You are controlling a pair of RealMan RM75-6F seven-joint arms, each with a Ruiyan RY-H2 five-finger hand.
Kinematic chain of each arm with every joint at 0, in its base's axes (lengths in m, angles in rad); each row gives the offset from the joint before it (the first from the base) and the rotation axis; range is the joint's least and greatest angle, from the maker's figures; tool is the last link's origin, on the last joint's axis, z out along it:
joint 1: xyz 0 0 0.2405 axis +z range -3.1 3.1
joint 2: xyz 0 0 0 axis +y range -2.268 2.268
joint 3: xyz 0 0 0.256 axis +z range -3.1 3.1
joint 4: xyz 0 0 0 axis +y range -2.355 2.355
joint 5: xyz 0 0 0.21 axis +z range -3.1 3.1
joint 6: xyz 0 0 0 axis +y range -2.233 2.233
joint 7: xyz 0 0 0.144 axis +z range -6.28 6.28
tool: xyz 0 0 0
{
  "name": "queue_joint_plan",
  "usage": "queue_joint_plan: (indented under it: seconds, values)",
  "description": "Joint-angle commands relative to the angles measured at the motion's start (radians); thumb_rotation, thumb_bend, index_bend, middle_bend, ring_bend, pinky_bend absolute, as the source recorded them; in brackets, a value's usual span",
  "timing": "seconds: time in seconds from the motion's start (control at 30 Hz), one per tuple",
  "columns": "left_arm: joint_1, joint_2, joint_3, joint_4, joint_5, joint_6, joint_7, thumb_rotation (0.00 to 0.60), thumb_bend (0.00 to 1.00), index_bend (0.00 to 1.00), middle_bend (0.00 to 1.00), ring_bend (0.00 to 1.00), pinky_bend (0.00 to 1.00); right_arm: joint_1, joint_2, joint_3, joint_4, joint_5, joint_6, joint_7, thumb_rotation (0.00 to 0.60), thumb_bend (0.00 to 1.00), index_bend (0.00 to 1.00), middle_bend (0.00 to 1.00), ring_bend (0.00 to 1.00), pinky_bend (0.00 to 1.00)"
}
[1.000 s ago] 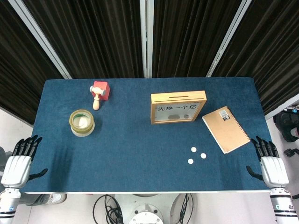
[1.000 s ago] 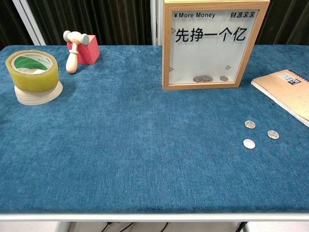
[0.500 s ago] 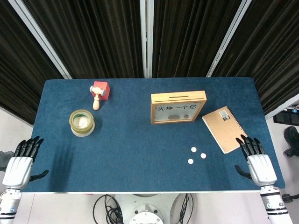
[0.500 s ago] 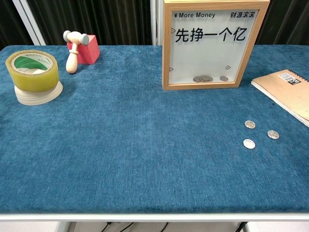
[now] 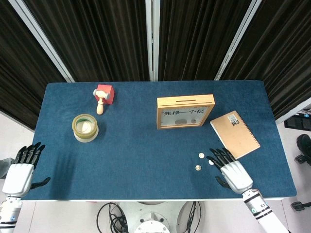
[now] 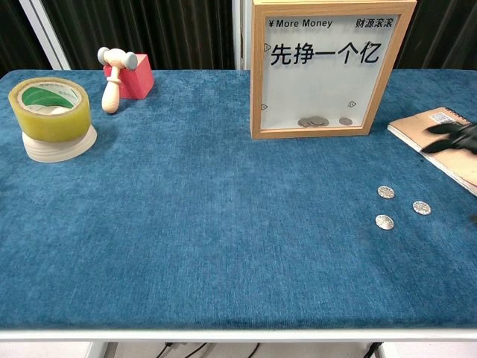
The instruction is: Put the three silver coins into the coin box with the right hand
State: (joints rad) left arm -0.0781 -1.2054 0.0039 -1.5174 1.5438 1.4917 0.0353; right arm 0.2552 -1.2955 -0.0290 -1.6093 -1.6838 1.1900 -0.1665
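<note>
Three silver coins lie on the blue cloth at the front right: one (image 5: 201, 155) (image 6: 385, 192), a second (image 5: 198, 168) (image 6: 384, 221) and a third (image 5: 211, 162) (image 6: 422, 208). The wooden coin box (image 5: 185, 111) (image 6: 322, 68) stands upright behind them with a few coins inside. My right hand (image 5: 231, 172) hovers just right of the coins with its dark fingers (image 6: 455, 138) spread, holding nothing; its fingertips reach close to the third coin. My left hand (image 5: 19, 171) is open off the table's front left corner.
A tan spiral notebook (image 5: 234, 134) lies right of the box, just behind my right hand. A tape roll (image 5: 85, 127) and a red block with a wooden mallet (image 5: 103, 95) sit at the left. The table's front edge (image 5: 146, 198) is near the coins.
My right hand has moved left from beyond the table's right edge to over the cloth beside the coins. Coins and left hand have not moved.
</note>
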Motion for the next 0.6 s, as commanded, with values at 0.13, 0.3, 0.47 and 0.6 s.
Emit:
queue_joint_plan:
  seconds: [0.13, 0.3, 0.47, 0.6]
  values:
    - [0.005, -0.001, 0.0, 0.006, 0.0, 0.007, -0.01, 0.6, 0.0, 0.06, 0.01, 0.0, 0.0, 0.044, -0.086, 0.001, 0.047, 0.041, -0.071, -0.029, 0.6, 0.33, 0.21, 0.0, 0.0, 0.0]
    - [0.004, -0.004, -0.001, 0.018, -0.005, 0.0, -0.022, 0.6, 0.0, 0.06, 0.01, 0.0, 0.0, 0.044, -0.135, 0.0, 0.096, 0.036, -0.043, -0.018, 0.6, 0.33, 0.26, 0.0, 0.0, 0.0]
    - [0.001, -0.01, -0.001, 0.035, -0.008, -0.01, -0.036, 0.6, 0.0, 0.06, 0.01, 0.0, 0.0, 0.047, -0.162, -0.001, 0.135, 0.051, -0.04, -0.012, 0.6, 0.33, 0.33, 0.0, 0.0, 0.0]
    - [-0.001, -0.014, 0.0, 0.048, -0.011, -0.018, -0.051, 0.6, 0.0, 0.06, 0.01, 0.0, 0.0, 0.05, -0.178, -0.004, 0.156, 0.06, -0.042, -0.012, 0.6, 0.33, 0.34, 0.0, 0.0, 0.0]
